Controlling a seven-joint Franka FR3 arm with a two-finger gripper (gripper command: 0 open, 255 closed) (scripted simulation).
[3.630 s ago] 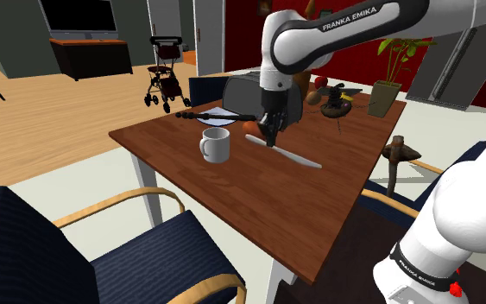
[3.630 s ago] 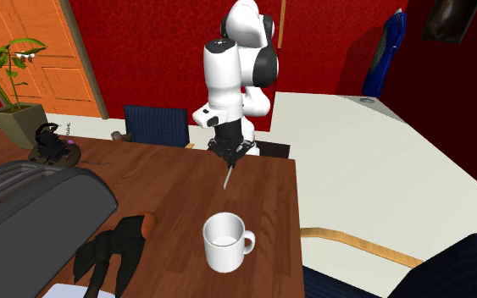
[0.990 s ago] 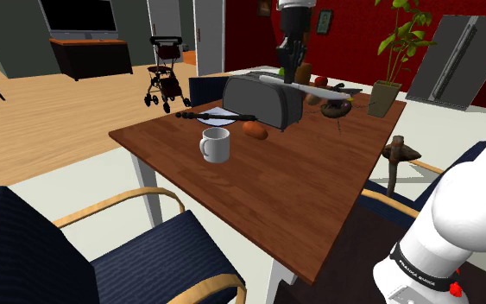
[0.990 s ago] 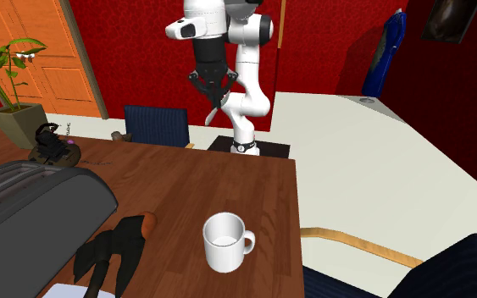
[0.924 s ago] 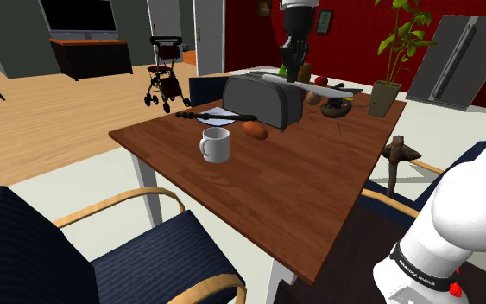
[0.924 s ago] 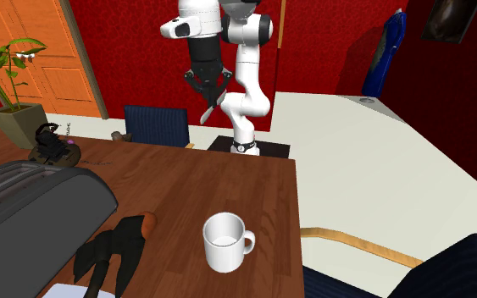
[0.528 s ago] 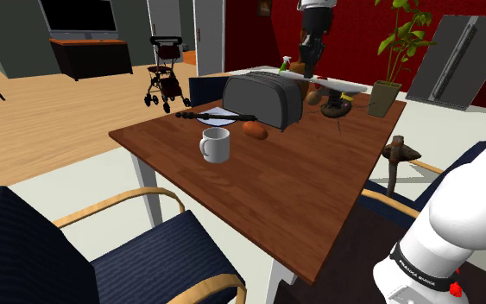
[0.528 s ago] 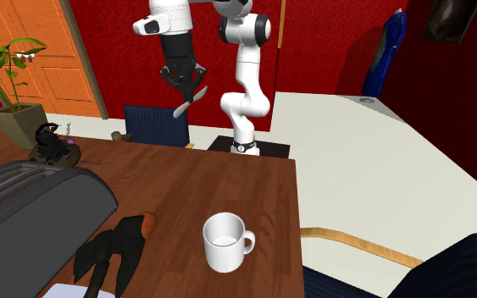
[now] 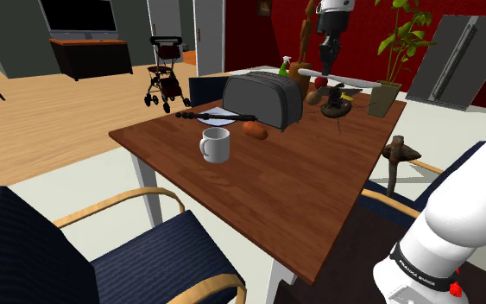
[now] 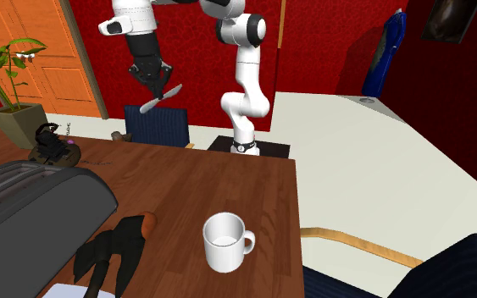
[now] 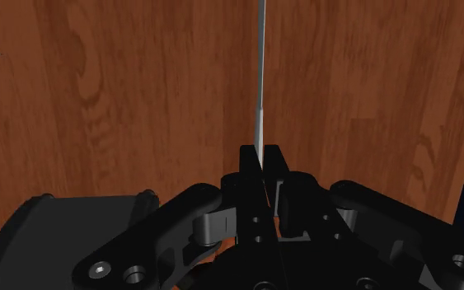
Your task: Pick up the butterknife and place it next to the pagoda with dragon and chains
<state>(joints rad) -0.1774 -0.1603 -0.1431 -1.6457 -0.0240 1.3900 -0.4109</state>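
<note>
The butterknife (image 9: pixel 354 84), a pale slim blade, hangs in the air above the far end of the wooden table (image 9: pixel 318 181). My gripper (image 9: pixel 328 71) is shut on its handle. Just below it in the shoulder view sits the pagoda (image 9: pixel 336 103), a small dark figure with chains, on the tabletop. In the second exterior view the gripper (image 10: pixel 153 87) holds the knife (image 10: pixel 162 95) tilted, high above the table and to the right of the pagoda (image 10: pixel 53 144). In the wrist view the blade (image 11: pixel 261 74) runs straight out from the closed fingers (image 11: pixel 249 169) over bare wood.
A grey toaster (image 9: pixel 263 99), a white mug (image 9: pixel 216 145), a brown lump (image 9: pixel 255 129) and a black utensil on a plate (image 9: pixel 217 113) occupy the table's middle. A potted plant (image 9: pixel 385 91) stands at the far corner. Blue chairs (image 9: pixel 146 250) line the near side.
The gripper lifted the knife off the table, then carried it high across toward the far end. It now hangs above the pagoda's area, further along than half a second ago.
</note>
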